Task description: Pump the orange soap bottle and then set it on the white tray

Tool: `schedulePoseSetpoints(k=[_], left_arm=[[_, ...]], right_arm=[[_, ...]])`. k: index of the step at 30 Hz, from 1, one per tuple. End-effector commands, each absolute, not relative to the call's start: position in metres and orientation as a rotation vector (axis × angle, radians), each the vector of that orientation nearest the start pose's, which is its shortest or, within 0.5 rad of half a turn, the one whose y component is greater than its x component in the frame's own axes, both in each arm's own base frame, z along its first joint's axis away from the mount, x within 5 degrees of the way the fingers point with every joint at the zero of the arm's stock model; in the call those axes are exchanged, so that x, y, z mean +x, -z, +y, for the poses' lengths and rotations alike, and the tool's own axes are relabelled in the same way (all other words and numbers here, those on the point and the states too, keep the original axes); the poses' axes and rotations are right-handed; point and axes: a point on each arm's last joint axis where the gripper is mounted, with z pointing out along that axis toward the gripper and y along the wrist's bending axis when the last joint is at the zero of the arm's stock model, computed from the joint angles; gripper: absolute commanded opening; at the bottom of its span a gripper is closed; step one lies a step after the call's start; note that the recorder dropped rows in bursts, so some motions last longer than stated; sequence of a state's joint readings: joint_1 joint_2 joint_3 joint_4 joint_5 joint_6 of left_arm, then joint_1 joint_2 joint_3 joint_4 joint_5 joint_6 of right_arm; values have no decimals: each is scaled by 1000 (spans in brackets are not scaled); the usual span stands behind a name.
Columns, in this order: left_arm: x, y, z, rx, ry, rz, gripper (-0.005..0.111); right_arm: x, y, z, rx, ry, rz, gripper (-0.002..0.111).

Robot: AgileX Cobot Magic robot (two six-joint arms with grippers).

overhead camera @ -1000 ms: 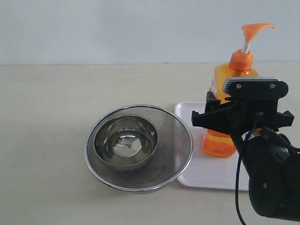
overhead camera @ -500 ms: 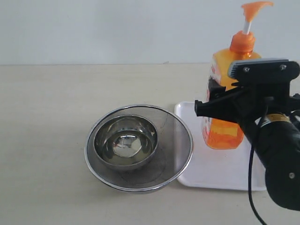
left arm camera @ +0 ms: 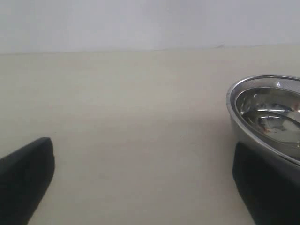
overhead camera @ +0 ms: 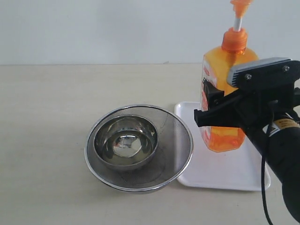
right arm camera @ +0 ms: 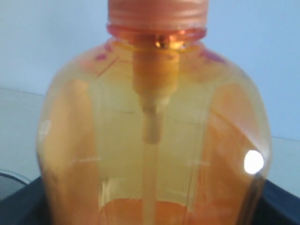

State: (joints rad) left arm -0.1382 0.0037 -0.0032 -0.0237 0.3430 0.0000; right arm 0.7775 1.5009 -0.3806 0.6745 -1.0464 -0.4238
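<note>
The orange soap bottle (overhead camera: 226, 65) hangs upright over the far part of the white tray (overhead camera: 225, 169), its pump head cut off by the top edge of the exterior view. My right gripper (overhead camera: 227, 117) is shut on the bottle's body from the near side. In the right wrist view the bottle (right arm camera: 154, 140) fills the picture between the dark fingers (right arm camera: 21, 208), with the right gripper (right arm camera: 152, 208) around its lower half. My left gripper (left arm camera: 145, 183) stands open over bare table, with nothing between its fingers. It is out of the exterior view.
A small steel bowl (overhead camera: 125, 140) sits inside a large steel bowl (overhead camera: 180, 154), just left of the tray and touching its edge. The left wrist view shows the bowl's rim (left arm camera: 234, 117) close to one finger. Bare table lies to the left and behind.
My right gripper has risen with the bottle and turned it a little, so the pump head has partly left the top of the exterior view. The bowls and tray have not moved.
</note>
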Motion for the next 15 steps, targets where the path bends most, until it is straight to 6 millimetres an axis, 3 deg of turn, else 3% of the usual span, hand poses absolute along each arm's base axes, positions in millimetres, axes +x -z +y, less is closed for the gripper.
schedulePoseSetpoints(k=[1, 10, 15], left_arm=[[53, -182, -8, 110, 120, 1825, 96], [53, -182, -8, 110, 120, 1825, 96], [53, -182, -8, 110, 120, 1825, 96]], right_arm=[[207, -204, 133, -199, -98, 1519, 0], [217, -177, 142, -197, -92, 1580, 0], [222, -178, 147, -191, -94, 1572, 0]])
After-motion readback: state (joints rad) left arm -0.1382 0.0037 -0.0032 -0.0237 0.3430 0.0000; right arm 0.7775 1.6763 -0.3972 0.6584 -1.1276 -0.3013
